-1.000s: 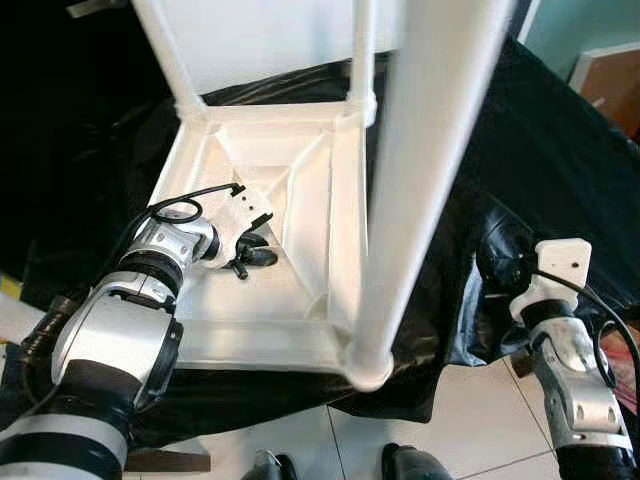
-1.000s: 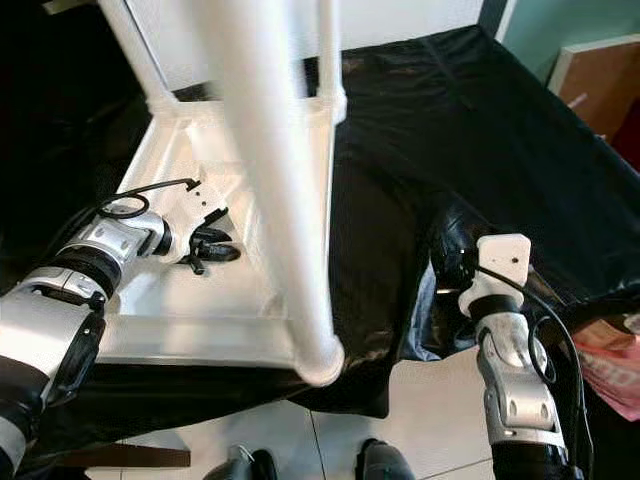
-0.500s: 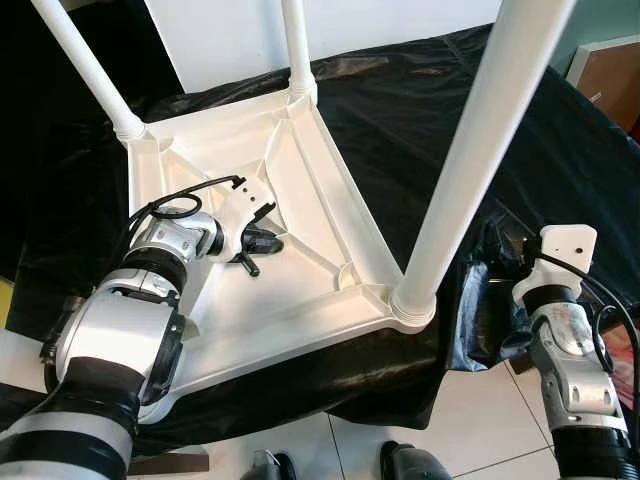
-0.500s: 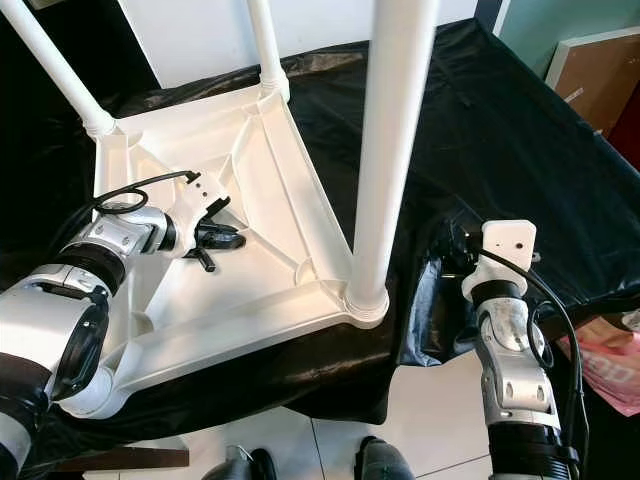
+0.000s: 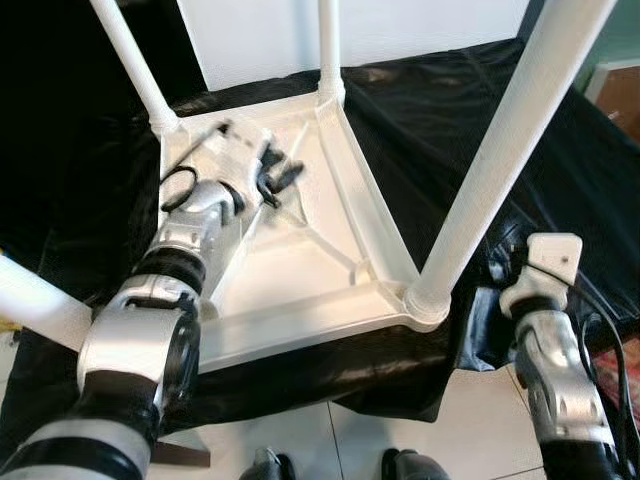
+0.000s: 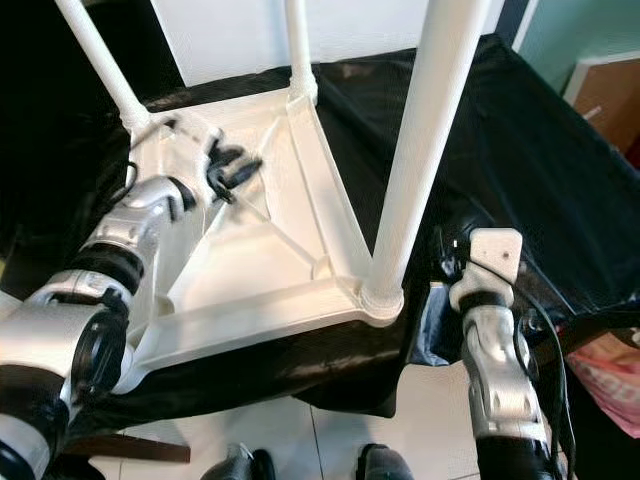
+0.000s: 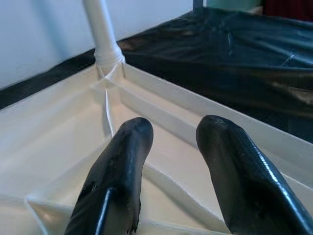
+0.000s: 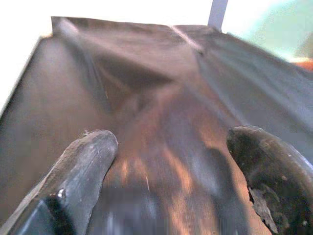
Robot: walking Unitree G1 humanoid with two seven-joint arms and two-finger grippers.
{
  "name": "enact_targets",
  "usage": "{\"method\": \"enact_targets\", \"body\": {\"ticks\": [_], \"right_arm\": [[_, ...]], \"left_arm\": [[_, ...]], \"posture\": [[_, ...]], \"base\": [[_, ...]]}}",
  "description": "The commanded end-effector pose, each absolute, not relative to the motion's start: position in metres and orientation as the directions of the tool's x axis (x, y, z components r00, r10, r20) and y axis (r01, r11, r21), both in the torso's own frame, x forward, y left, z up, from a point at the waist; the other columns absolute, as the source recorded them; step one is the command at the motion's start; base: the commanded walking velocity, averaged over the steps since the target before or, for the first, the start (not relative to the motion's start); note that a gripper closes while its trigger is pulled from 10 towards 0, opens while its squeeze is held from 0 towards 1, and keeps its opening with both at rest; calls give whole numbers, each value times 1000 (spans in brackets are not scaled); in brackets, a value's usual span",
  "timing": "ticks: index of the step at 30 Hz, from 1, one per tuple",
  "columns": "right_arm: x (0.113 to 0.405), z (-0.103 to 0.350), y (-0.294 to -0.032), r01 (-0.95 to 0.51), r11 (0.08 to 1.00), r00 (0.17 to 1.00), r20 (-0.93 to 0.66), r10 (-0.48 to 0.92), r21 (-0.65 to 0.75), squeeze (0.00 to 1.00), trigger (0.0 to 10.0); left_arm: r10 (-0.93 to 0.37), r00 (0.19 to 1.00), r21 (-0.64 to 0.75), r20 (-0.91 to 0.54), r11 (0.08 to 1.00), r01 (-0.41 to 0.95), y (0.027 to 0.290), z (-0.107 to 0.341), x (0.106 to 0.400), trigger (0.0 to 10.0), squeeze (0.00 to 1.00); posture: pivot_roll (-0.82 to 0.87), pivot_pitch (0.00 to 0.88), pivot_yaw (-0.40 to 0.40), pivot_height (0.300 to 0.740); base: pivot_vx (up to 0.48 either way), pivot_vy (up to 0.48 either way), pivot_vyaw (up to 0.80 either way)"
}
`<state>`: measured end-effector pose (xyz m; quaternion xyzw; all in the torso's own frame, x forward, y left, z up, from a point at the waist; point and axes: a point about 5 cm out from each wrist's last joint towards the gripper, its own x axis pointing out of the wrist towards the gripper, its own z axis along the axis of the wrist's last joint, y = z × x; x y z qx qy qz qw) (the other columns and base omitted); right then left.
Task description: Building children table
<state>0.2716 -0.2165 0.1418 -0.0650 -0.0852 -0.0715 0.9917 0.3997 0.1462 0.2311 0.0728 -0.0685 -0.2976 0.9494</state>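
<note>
The table (image 5: 300, 270) lies upside down on a black sheet (image 5: 450, 120) at centre frame, legs up; the nearest leg (image 5: 505, 150) crosses the upper right. The left gripper (image 5: 275, 178) hovers over the ribbed underside in the upper left, fingers narrowly apart and empty. The right gripper (image 8: 171, 161), lower right beside the table's corner, is spread wide over the sheet, holding nothing. Risk, as I judge it: the left arm could nudge the light table and slide it on the slick sheet, or strike a leg.
</note>
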Motion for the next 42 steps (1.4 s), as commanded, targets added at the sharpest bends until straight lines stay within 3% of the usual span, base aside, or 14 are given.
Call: {"method": "enact_targets", "body": {"ticks": [1, 11, 12, 16, 17, 18, 19, 22, 24, 25, 26, 30, 31, 42], "right_arm": [[268, 144, -210, 130, 987, 976, 189, -109, -99, 0, 10000], [257, 140, -202, 127, 988, 975, 191, -109, -84, 0, 10000], [252, 141, -200, 141, 988, 971, 206, -125, -64, 0, 10000], [247, 139, -199, 150, 987, 969, 205, -136, -52, 0, 10000], [245, 138, -197, 152, 987, 969, 202, -140, -46, 0, 10000], [245, 138, -197, 152, 987, 969, 202, -140, -46, 0, 10000], [243, 137, -196, 154, 987, 969, 200, -142, -43, 0, 10000], [242, 137, -195, 154, 987, 969, 199, -143, -38, 0, 10000], [238, 137, -191, 163, 986, 966, 209, -153, -34, 0, 10000], [236, 138, -190, 170, 985, 964, 215, -159, -34, 0, 10000], [234, 138, -190, 188, 982, 959, 221, -176, -34, 0, 10000], [232, 138, -190, 200, 979, 956, 224, -188, -33, 0, 10000], [220, 141, -184, 213, 977, 949, 245, -199, -29, 0, 10000], [200, 152, -181, 192, 981, 940, 297, -171, -40, 0, 10000]], "left_arm": [[-568, 819, 159, 87, 819, 551, 154, 228, 393, 10000, 0], [-534, 822, 135, 200, 846, 516, 169, 220, 348, 10000, 0], [-493, 819, 72, 294, 866, 495, 170, 211, 315, 10000, 0], [-435, 846, -22, 307, 886, 464, 173, 200, 297, 10000, 0], [-404, 857, -21, 321, 901, 433, 173, 196, 289, 10000, 725], [-404, 857, -21, 321, 901, 433, 173, 196, 289, 10000, 725], [-387, 860, -10, 334, 910, 414, 173, 194, 284, 10000, 1000], [-322, 874, -35, 363, 933, 358, 174, 193, 276, 10000, 1000], [-121, 919, -96, 374, 981, 168, 181, 185, 261, 10000, 1000], [-43, 929, -102, 367, 991, 86, 184, 183, 255, 10000, 851], [39, 937, -140, 347, 990, 11, 188, 181, 251, 10000, 851], [85, 941, -167, 327, 985, -31, 191, 180, 247, 10000, 851], [164, 941, -107, 297, 985, -138, 198, 177, 227, 10000, 0], [85, 954, 146, 288, 980, -131, 189, 171, 181, 10000, 0]], "posture": [[-240, 97, 35, 740], [-232, 77, 50, 740], [-221, 66, 56, 740], [-216, 62, 57, 740], [-206, 60, 59, 740], [-206, 60, 59, 740], [-205, 59, 59, 740], [-203, 56, 60, 740], [-207, 55, 70, 740], [-207, 55, 70, 740], [-208, 52, 70, 740], [-208, 52, 70, 740], [-210, 46, 70, 740], [-197, 54, 62, 740]], "base": [[0, 0, 0], [0, 0, 0], [0, 0, 0], [0, 0, 0], [0, 0, 0], [0, 0, 0], [0, 0, 0], [0, 0, 0], [0, 0, 0], [0, 0, 0], [0, 0, 0], [0, 0, 0], [0, 0, 0], [0, 0, 0]]}}
